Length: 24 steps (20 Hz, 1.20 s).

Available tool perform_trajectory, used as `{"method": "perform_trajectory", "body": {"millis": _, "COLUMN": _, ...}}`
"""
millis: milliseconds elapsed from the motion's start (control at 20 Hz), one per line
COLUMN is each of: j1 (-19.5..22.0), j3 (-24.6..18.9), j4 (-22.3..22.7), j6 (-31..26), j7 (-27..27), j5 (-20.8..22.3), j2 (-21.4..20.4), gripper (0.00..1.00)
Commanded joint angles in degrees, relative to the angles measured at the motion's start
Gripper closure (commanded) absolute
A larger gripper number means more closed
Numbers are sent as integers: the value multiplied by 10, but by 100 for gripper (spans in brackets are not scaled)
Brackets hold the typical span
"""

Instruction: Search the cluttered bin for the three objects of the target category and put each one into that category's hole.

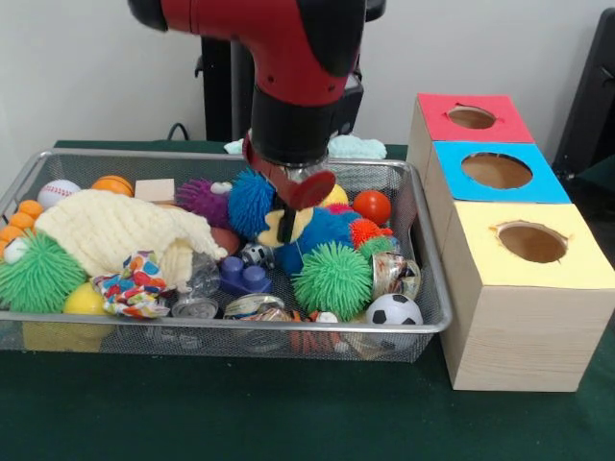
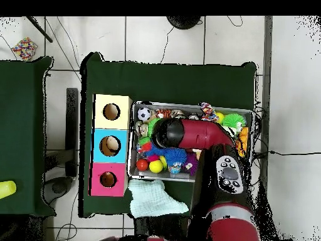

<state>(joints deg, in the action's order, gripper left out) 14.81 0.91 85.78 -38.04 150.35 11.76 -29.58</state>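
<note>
The wire mesh bin (image 1: 240, 327) is full of toys; it also shows in the overhead view (image 2: 252, 135). My gripper (image 1: 288, 217) reaches down into the bin's middle, holding a pale yellow toy over a blue spiky one. In the overhead view the arm (image 2: 188, 133) hides the gripper. A white polka-dot cloth (image 1: 130, 284) lies at the bin's front left, apart from the gripper; it also shows in the overhead view (image 2: 209, 112). A cream knitted cloth (image 1: 115, 230) lies beside it. The yellow-topped hole (image 1: 531, 242) is in the nearest box; it also shows in the overhead view (image 2: 111, 112).
Blue-topped (image 1: 496, 170) and red-topped (image 1: 471, 117) holes lie behind the yellow one. Green (image 1: 332, 279), blue (image 1: 252, 202) and purple (image 1: 201, 200) spiky balls, a soccer ball (image 1: 394, 310) and a red ball (image 1: 372, 206) crowd the bin. A pale teal cloth (image 2: 157, 198) lies outside the bin.
</note>
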Motion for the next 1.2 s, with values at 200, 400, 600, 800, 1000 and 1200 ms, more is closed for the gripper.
{"method": "perform_trajectory", "body": {"millis": 200, "j1": -18, "j3": 3, "j4": 26, "j6": -62, "j7": -5, "j5": -4, "j2": -113, "gripper": 100}}
{"method": "perform_trajectory", "body": {"millis": 400, "j1": -22, "j3": 1, "j4": 29, "j6": -66, "j7": 12, "j5": -18, "j2": -129, "gripper": 100}}
{"method": "perform_trajectory", "body": {"millis": 600, "j1": -48, "j3": 17, "j4": 46, "j6": -83, "j7": 49, "j5": -30, "j2": -149, "gripper": 100}}
{"method": "perform_trajectory", "body": {"millis": 800, "j1": -79, "j3": 41, "j4": 53, "j6": -75, "j7": 80, "j5": -30, "j2": -158, "gripper": 100}}
{"method": "perform_trajectory", "body": {"millis": 1000, "j1": -102, "j3": 60, "j4": 47, "j6": -108, "j7": 91, "j5": -40, "j2": -174, "gripper": 100}}
{"method": "perform_trajectory", "body": {"millis": 1200, "j1": -112, "j3": 73, "j4": 35, "j6": -128, "j7": 86, "j5": -45, "j2": -179, "gripper": 100}}
